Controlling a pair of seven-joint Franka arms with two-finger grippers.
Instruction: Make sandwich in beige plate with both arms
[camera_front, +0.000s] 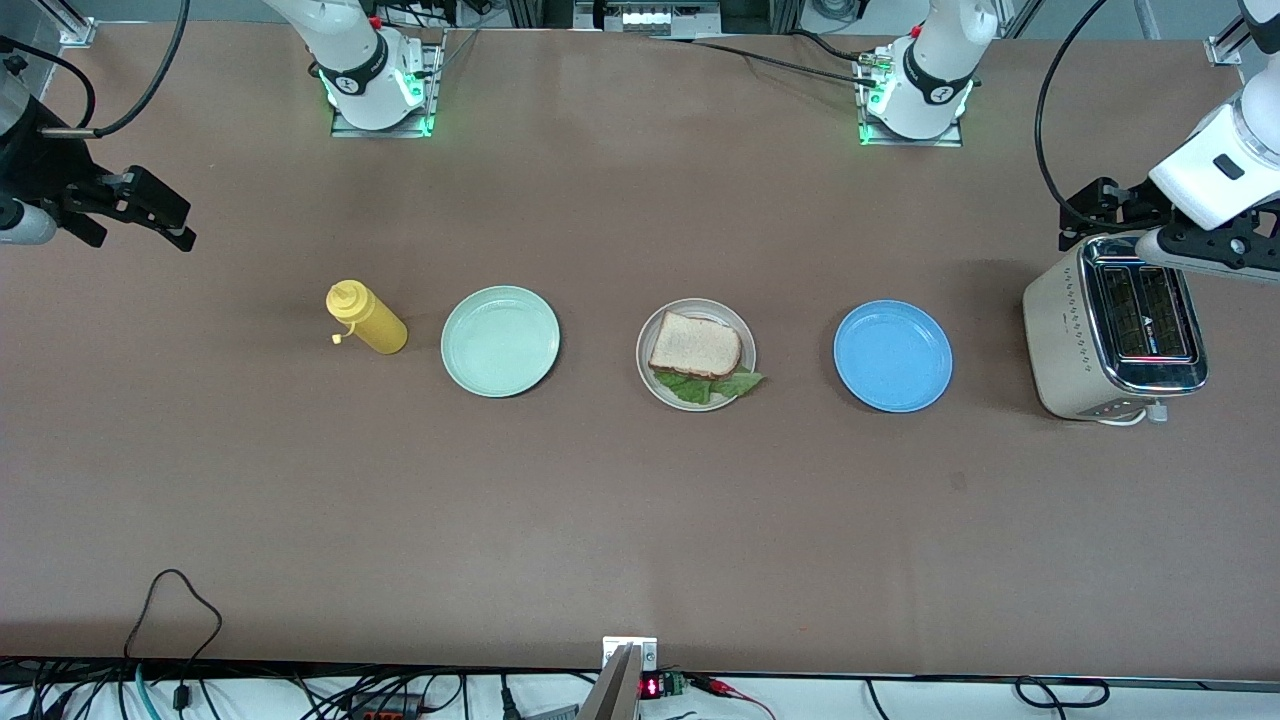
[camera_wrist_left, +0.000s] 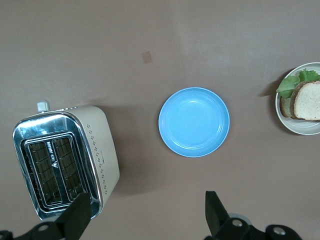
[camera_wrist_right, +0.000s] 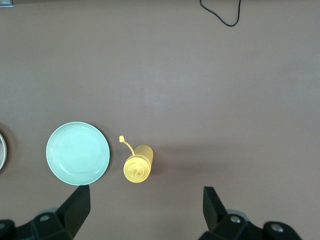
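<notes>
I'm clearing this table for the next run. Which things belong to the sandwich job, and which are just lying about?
Job: sandwich, beige plate.
Lying about: mustard bottle, green plate, blue plate, toaster.

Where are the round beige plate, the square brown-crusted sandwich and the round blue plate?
round beige plate (camera_front: 650, 372): front view, bare rim toward the right arm's end.
square brown-crusted sandwich (camera_front: 695, 345): front view, middle of top bread slice.
round blue plate (camera_wrist_left: 194, 122): left wrist view, plate's centre.
</notes>
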